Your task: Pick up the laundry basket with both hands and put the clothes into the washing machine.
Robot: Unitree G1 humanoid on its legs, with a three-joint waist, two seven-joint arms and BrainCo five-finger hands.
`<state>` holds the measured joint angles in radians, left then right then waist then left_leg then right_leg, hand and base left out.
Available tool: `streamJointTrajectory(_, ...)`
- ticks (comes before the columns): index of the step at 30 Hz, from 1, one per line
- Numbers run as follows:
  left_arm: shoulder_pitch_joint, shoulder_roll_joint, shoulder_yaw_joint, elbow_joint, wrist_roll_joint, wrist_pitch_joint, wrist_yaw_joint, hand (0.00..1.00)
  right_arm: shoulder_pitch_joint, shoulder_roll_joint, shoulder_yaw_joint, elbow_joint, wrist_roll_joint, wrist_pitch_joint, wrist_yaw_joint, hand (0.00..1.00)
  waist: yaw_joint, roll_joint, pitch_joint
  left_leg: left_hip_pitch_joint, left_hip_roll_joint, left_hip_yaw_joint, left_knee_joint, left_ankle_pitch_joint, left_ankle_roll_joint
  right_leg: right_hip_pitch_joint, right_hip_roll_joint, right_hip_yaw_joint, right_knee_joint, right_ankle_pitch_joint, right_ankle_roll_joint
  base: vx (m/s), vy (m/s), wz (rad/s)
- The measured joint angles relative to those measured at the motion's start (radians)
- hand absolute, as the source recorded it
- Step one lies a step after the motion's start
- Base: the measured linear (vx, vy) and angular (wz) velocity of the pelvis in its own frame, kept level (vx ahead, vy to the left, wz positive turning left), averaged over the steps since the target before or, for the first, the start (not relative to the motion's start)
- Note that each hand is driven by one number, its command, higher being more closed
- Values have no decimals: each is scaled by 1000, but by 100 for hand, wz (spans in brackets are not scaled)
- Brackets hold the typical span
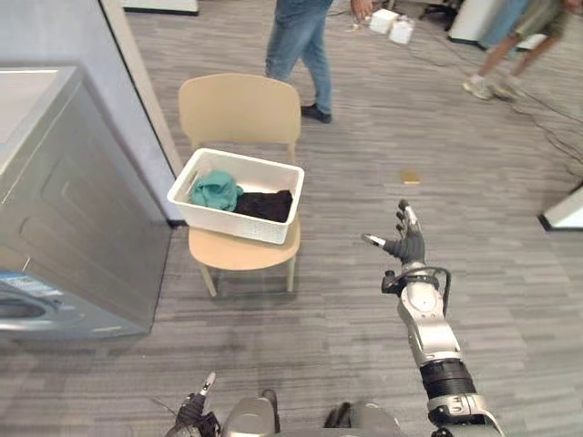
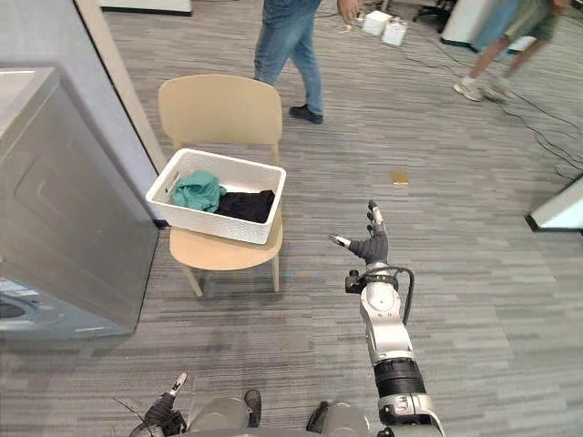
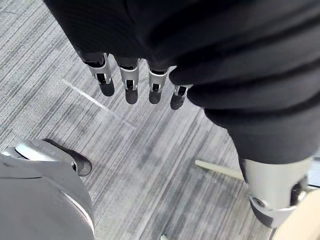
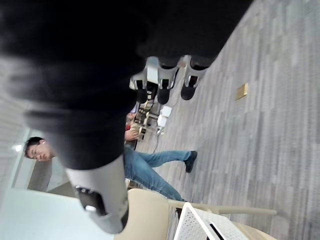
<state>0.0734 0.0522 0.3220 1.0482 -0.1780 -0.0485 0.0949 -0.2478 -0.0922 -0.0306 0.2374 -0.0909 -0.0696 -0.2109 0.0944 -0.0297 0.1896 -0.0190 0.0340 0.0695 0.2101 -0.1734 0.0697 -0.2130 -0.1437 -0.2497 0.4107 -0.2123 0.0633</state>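
Note:
A white laundry basket [image 1: 202,212] stands on a beige chair [image 1: 239,109], holding a teal garment [image 1: 217,189] and a black garment [image 1: 265,205]. The grey washing machine [image 1: 64,209] stands to the chair's left. My right hand [image 1: 404,243] is raised over the floor to the right of the chair, fingers straight and spread, holding nothing. My left hand [image 1: 195,405] hangs low at the bottom edge of the left eye view; its fingers [image 3: 131,80] point straight down at the carpet in the left wrist view. Both hands are well away from the basket.
A person in jeans [image 1: 301,50] stands behind the chair; another person's legs [image 1: 496,64] show at the back right. White boxes [image 1: 392,25] and cables lie at the back. A small tan object [image 1: 411,177] lies on the carpet. A white base [image 1: 567,214] sits at the right edge.

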Motion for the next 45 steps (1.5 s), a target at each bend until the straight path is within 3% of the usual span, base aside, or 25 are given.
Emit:
streamJointTrajectory(3, 4, 16, -14, 1, 35, -2, -1, 0, -1, -11, 27, -8, -4, -1, 1, 0, -10, -9, -2, 22, -6, -89, 24, -35, -50, -17, 11, 113, -199, 122, 22, 256, -274, 98)
streamJointTrajectory(4, 4, 39, -13, 2, 37, -4, -2, 0, 0, -15, 49, -27, -22, -3, 13, 0, -24, -33, -9, 0, -27, -150, 73, -79, -75, -16, 2, 182, -219, 180, 40, 199, -365, 111)
streamJointTrajectory(5, 3, 39, -13, 1, 40, -4, -2, 0, 0, -18, 51, -30, -31, -6, 18, 0, -26, -36, -12, -5, -26, -170, 92, -92, -87, -16, 11, 199, -195, 207, 37, 241, -448, 122)
streamJointTrajectory(6, 3, 32, -17, 1, 45, -4, -4, 0, 0, -28, 54, -30, -39, -9, 20, 0, -26, -18, -15, -6, -15, -201, 100, -105, -107, -18, 35, 209, -164, 218, 26, 191, -292, 74)
streamJointTrajectory(8, 9, 13, -11, 3, 59, -4, -5, 0, -12, -62, 93, -31, -67, -11, 25, 0, -11, 40, -19, -18, 47, -249, 104, -126, -141, -21, 89, 164, -137, 187, -17, 257, -329, 56)
streamJointTrajectory(9, 12, 11, -6, 5, 62, -3, -5, 0, -14, -63, 103, -31, -76, -11, 32, 0, -12, 50, -21, -22, 60, -260, 105, -127, -148, -20, 98, 145, -135, 178, -27, 277, -313, 51)
streamJointTrajectory(12, 10, 7, 1, 4, 63, -3, -3, 0, -16, -59, 144, -30, -92, -10, 41, 0, -12, 61, -19, -47, 109, -245, 199, -110, -178, 43, 119, 59, -134, 148, -63, 235, -215, 73)
streamJointTrajectory(14, 7, -2, -1, 4, 63, -3, -2, 0, -32, -55, 171, -30, -111, -10, 41, 0, -3, 59, -16, -95, 149, -155, 339, -101, -194, 111, 121, 21, -156, 132, -86, 157, -119, 53)
streamJointTrajectory(15, 1, -4, -5, 4, 63, -3, -3, 0, -48, -42, 183, -29, -116, -11, 40, 0, 2, 57, -15, -126, 177, -65, 384, -113, -173, 146, 120, 2, -177, 128, -91, 111, -63, 45)
streamJointTrajectory(17, -20, 2, -10, 2, 63, -3, -1, 0, -80, -32, 202, -26, -121, -11, 38, 0, 1, 50, -10, -191, 182, 29, 341, -124, -148, 158, 94, -29, -183, 118, -80, 91, -15, 51)
streamJointTrajectory(18, -25, 0, -17, 2, 63, -3, 0, 0, -87, -36, 213, -26, -128, -10, 39, 0, 1, 58, -10, -202, 177, 51, 272, -69, -124, 154, 90, -37, -167, 108, -64, 89, 64, 34)
streamJointTrajectory(19, -28, -4, -29, 2, 64, -3, 2, 0, -94, -39, 222, -18, -140, -9, 38, 0, 5, 73, 0, -204, 174, 46, 230, 22, -136, 151, 91, -33, -147, 90, -46, 86, 111, 16)
streamJointTrajectory(21, -24, 9, -46, 2, 65, -3, 8, 0, -95, -14, 244, -6, -150, 2, 40, 0, 9, 54, 4, -192, 146, 50, 206, 25, -131, 150, 68, -31, -138, 84, -38, 83, 112, 17)
streamJointTrajectory(25, -25, 11, -54, 1, 68, -3, 16, 0, -166, -3, 260, 47, -159, 2, 39, 0, 29, 43, 4, -169, 101, 56, 137, 63, -109, 156, 39, -31, -172, 101, -22, 47, 69, 10)
streamJointTrajectory(30, -29, 15, -54, -21, 66, -6, 17, 0, -285, -12, 256, 117, -197, 8, 35, 0, 32, 26, 19, -180, 89, 7, 80, 121, -117, 151, 32, -75, -184, 105, -26, -32, -19, 27)
streamJointTrajectory(36, -14, 19, -43, -22, 70, -5, 17, 0, -343, 10, 259, 176, -235, 21, 17, 0, 47, 21, 46, -181, 104, -9, 107, 105, -130, 153, 56, -39, -192, 100, -27, -84, -20, -9)
streamJointTrajectory(39, 0, 15, -42, -26, 87, -5, 15, 0, -344, 9, 265, 181, -276, 31, 21, 0, 54, 24, 47, -220, 105, -10, 183, 40, -135, 117, 65, 25, -174, 95, -18, -52, 97, -39)
streamJointTrajectory(42, 1, 11, -44, -28, 111, -4, 14, 0, -354, 10, 272, 251, -320, 36, 42, 0, 55, 30, 53, -267, 88, 35, 284, -44, -111, 28, 30, 91, -57, 75, -2, -7, 224, -48)
streamJointTrajectory(45, -17, 12, -46, -64, 110, -5, 16, 0, -408, 8, 287, 354, -364, 53, 56, 0, 53, 44, 84, -262, 87, 67, 338, -65, -78, -3, 15, 88, 32, 85, -13, 18, 169, -32)
